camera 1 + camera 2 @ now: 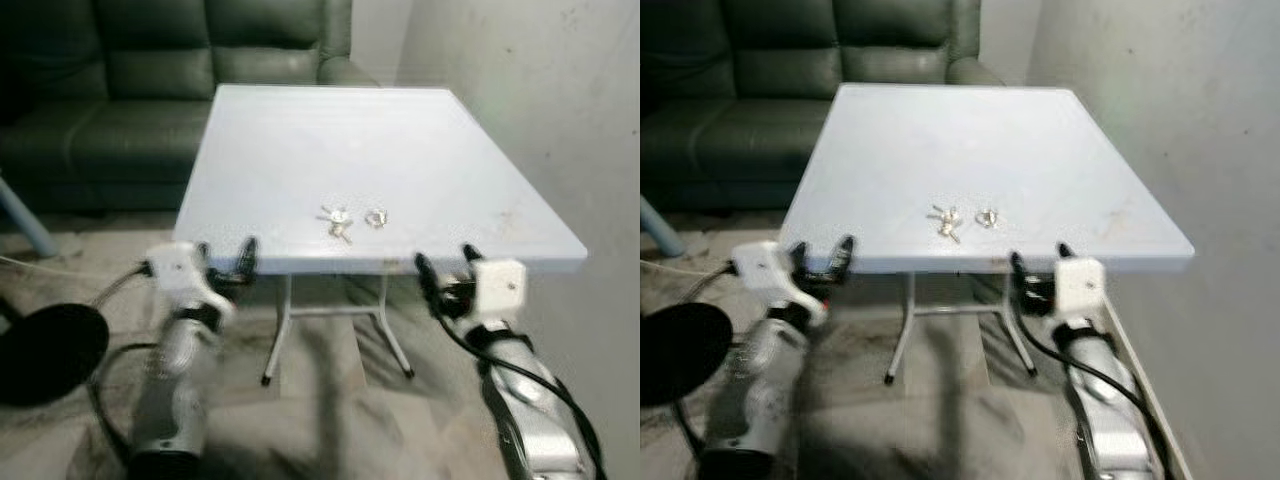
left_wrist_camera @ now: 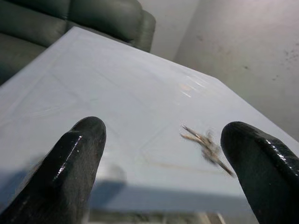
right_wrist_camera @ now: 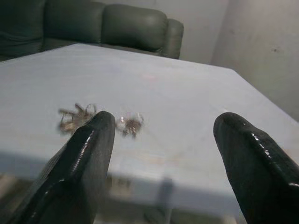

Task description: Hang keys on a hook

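A bunch of silver keys (image 1: 337,223) lies near the front edge of the pale blue table (image 1: 300,150), with a smaller metal ring piece (image 1: 376,217) just to its right. My left gripper (image 1: 224,258) is open at the table's front left edge, left of the keys (image 2: 205,144). Lower down on the right, my right gripper (image 1: 445,268) is also open in front of the table's edge, below and right of the keys (image 3: 74,116) and the ring piece (image 3: 130,123). Nothing is between either gripper's fingers.
A dark green sofa (image 1: 150,80) stands behind the table. A pale wall (image 1: 560,110) runs close along the table's right side. A black round object (image 1: 45,350) sits on the floor at the left. The table's white folding legs (image 1: 290,320) are underneath.
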You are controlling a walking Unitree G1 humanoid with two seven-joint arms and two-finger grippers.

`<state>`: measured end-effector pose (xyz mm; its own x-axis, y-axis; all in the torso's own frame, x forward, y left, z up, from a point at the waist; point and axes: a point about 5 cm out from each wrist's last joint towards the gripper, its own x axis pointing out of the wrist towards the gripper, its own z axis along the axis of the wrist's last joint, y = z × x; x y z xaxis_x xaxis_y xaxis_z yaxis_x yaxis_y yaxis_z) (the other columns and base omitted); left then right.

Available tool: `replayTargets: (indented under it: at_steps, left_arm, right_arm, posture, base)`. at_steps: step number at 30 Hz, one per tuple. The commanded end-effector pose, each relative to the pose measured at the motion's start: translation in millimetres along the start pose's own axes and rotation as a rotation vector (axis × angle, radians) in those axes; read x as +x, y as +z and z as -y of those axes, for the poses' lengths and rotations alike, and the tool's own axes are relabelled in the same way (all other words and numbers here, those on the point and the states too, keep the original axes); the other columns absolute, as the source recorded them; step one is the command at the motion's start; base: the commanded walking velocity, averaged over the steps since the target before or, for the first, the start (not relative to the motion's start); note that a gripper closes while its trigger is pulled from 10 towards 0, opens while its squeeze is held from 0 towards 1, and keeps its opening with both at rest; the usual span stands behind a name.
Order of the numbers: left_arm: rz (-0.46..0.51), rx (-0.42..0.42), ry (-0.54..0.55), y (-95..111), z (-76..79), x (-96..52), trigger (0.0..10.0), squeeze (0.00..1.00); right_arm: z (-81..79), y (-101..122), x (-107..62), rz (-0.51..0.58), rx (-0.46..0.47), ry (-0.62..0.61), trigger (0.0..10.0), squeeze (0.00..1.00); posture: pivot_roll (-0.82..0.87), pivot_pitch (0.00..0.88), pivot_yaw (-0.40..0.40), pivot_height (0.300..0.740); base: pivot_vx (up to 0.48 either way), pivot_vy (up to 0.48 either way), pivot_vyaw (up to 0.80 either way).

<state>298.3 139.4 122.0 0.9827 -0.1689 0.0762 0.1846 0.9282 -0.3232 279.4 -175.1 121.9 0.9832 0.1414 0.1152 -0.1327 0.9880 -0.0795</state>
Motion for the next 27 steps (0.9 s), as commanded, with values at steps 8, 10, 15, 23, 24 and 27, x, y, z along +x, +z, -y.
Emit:
replayTargets:
  at_steps: [8,10,15,23,24,27]
  left_arm:
    - [0.005,0.006,0.029,4.4,-8.1,-0.6,10.0,0.0]
    - [0.002,0.014,0.036,4.2,-7.9,-0.6,10.0,0.0]
    - [0.011,0.032,0.045,4.4,-7.3,-0.9,10.0,0.0]
    - [-0.006,0.03,0.061,0.5,-5.5,-1.4,10.0,0.0]
    - [-0.011,0.031,0.056,-0.4,-4.3,-1.4,10.0,0.0]
    - [-0.012,0.035,0.048,-0.3,-3.2,-1.1,10.0,0.0]
  right_arm:
    - [-6.8,4.8,3.8,0.021,0.012,0.02,10.0,0.0]
    - [-6.7,4.7,3.8,0.02,0.013,0.021,10.0,0.0]
    - [-7.7,2.8,3.9,0.006,0.029,0.023,10.0,0.0]
    - [-14.4,-4.9,2.9,-0.067,0.062,0.076,10.0,0.0]
    - [-17.0,-8.5,1.6,-0.093,0.087,0.104,10.0,0.0]
    - [-18.9,-8.3,0.5,-0.085,0.073,0.155,10.0,1.0]
  posture:
    - [0.01,0.019,-0.052,0.732]
    - [0.01,0.019,-0.052,0.732]
    - [0.01,0.018,-0.052,0.732]
    - [0.01,0.015,-0.055,0.732]
    - [0.01,0.013,-0.056,0.732]
    - [0.01,0.013,-0.056,0.732]
  base:
    - [0.439,0.0,0.0]
    - [0.0,0.0,0.0]
    - [0.0,0.0,0.0]
    - [0.0,0.0,0.0]
    - [0.0,0.0,0.0]
    - [0.0,0.0,0.0]
